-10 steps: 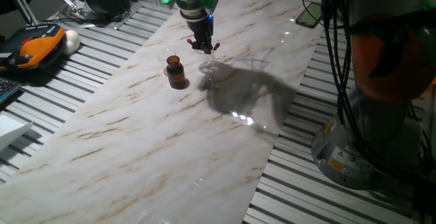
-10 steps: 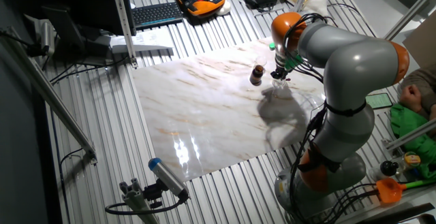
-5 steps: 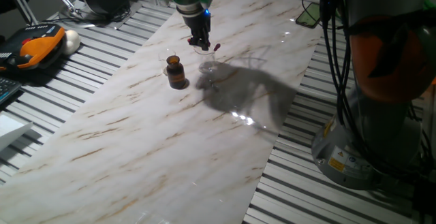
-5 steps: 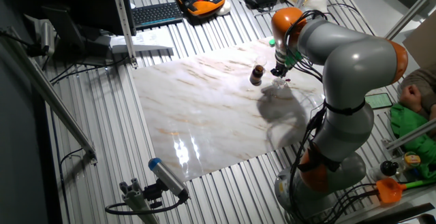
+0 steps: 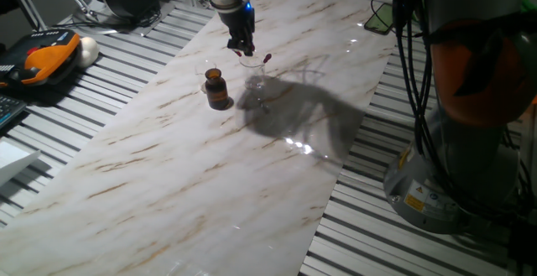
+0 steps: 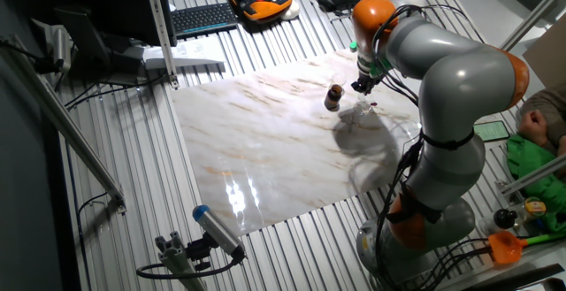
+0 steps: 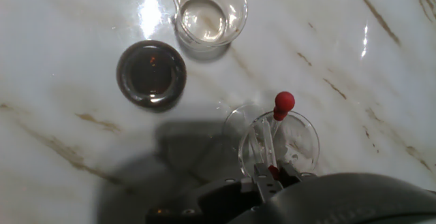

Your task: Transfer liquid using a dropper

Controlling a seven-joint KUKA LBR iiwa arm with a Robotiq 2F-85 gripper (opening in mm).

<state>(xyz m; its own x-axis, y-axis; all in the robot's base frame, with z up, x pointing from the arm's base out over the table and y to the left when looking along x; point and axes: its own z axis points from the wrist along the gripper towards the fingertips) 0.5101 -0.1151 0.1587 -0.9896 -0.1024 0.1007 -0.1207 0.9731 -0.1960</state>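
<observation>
Overhead, dropper in beaker, unlabelled bottle

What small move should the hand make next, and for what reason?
Probably lift straight up a little. The hand seems shut on the red bulb of one dropper, whose clear tube points into the small glass, beside another dropper. Rising vertically should free the tip without tipping the glass.

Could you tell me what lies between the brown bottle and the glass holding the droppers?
Nothing: in the hand view, only bare marble separates the brown bottle from the glass holding the droppers. The clear beaker stands off to one side.
</observation>
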